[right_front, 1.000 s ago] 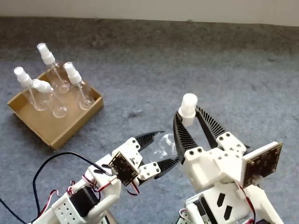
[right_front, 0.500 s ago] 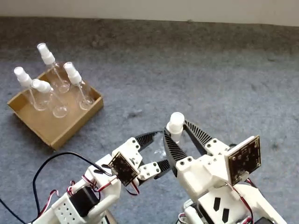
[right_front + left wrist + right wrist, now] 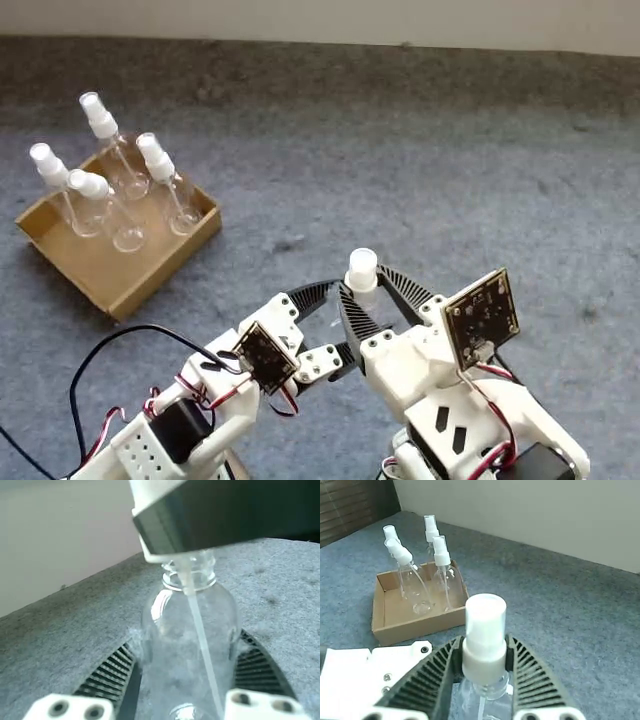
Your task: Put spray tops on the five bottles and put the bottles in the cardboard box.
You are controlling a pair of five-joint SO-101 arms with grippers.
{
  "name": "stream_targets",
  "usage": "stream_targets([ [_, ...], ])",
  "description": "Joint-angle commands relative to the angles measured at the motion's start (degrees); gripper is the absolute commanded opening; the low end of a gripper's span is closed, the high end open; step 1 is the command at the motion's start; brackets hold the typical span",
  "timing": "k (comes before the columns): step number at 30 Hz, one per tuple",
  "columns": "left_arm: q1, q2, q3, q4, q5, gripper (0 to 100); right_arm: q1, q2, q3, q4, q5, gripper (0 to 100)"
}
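Step in hand: capping the fifth bottle (image 3: 185,645). The left end effector (image 3: 185,680) pinches it upright, well apart from the cardboard box (image 3: 170,265). The right end effector (image 3: 484,652) clamps the spray top (image 3: 484,630), whose dip tube (image 3: 200,630) is inside the neck. Best done by keeping the top coaxial, lowering it straight, then seating it. The bottle is clear, rounded and probably slippery, the top is a matte white cylinder, and the fingers (image 3: 535,680) are ribbed black.
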Motion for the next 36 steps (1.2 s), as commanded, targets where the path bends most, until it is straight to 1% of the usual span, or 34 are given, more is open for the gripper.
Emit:
stream_targets([
  [1,-0.40,-0.40,1.01,-1.76,0.44,12,1.19,0.04,0.92,1.01,0.18,12.8],
  [4,-0.40,-0.40,1.19,-1.76,0.44,12,7.16,0.04,0.92,1.01,0.18,17.2],
  [7,-0.40,-0.40,1.19,-1.85,0.44,12,9.63,0.04,0.84,1.01,0.44,17.3],
  [21,-0.40,-0.40,1.19,-1.85,0.44,12,9.45,0.13,0.22,0.92,0.62,18.1],
  [23,-0.40,-0.40,1.19,-1.85,0.44,12,9.45,0.13,0.22,0.48,0.62,21.4],
  [27,-0.40,-0.40,1.19,-1.85,0.44,12,9.45,0.13,0.13,0.48,0.62,32.2],
  [31,-0.40,-0.40,1.19,-1.85,0.44,12,9.45,0.13,-0.40,0.13,0.62,33.3],
  [36,-0.48,-0.40,1.19,-1.85,0.44,12,9.63,0.04,-7.87,-1.36,0.18,33.2],
])
